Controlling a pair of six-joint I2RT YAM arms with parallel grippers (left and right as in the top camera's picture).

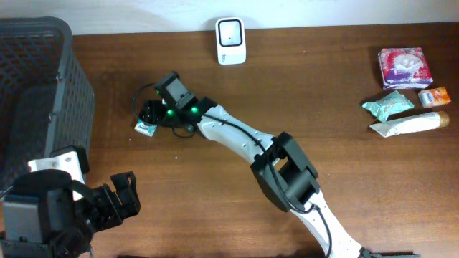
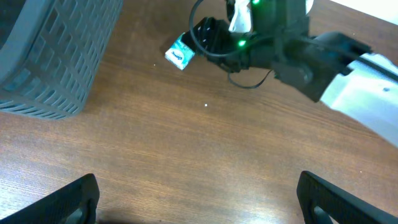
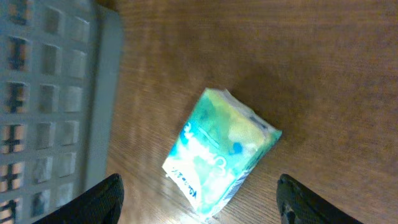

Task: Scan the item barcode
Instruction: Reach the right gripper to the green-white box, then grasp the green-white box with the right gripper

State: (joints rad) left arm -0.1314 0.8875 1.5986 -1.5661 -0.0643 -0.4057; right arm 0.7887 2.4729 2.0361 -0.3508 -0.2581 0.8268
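Teal packet (image 3: 221, 152): lies flat on the tabletop (image 1: 215, 193), just beside the basket (image 1: 72, 79).
Right fingers (image 3: 106, 199): spread either side of the packet, grasping nothing.
Left fingers (image 2: 74, 199): released wide, empty, well apart from the packet.
Step in hand: the grasp. Centre over the packet, close across its narrow sides, and keep the barcode face free for the scanner (image 1: 231, 41).
Count: one basket, one scanner, two teal packets (second teal packet (image 1: 388, 106) at far right), one pink pack (image 1: 405, 67), one orange sachet (image 1: 434, 97), one tube (image 1: 409, 125).

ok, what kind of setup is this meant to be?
Probably a mock shop checkout on a wooden table: a white barcode scanner at the back edge, a gray basket on the left, and small packets of goods grouped on the right.
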